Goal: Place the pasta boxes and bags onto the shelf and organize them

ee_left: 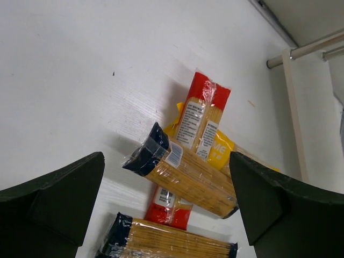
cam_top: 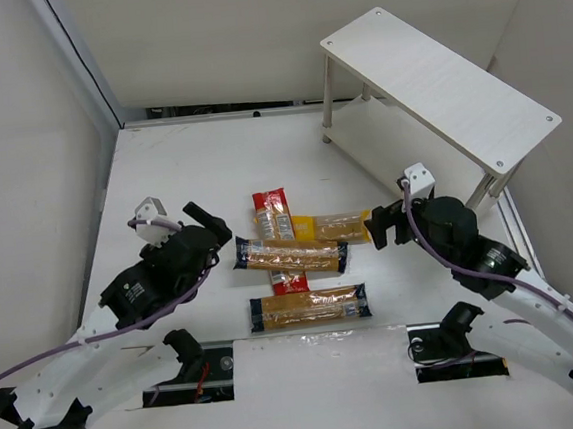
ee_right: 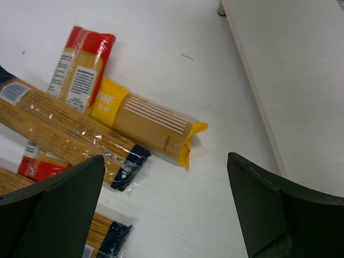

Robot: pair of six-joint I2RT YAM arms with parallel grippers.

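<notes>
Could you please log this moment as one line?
left hand open; right hand open; plastic spaghetti packs piled on white table; none seen on pale wooden two-tier shelf

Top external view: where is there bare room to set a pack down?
Bare: the shelf's top board, and the table left of the red pack. Crowded: mid-table, where the navy-ended pack overlaps the red one and the yellow pack.

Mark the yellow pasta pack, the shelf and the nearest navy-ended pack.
yellow pasta pack (ee_right: 151,126): right wrist view, striped middle.
shelf (cam_top: 446,85): top external view, top board.
nearest navy-ended pack (cam_top: 310,308): top external view, middle.
</notes>
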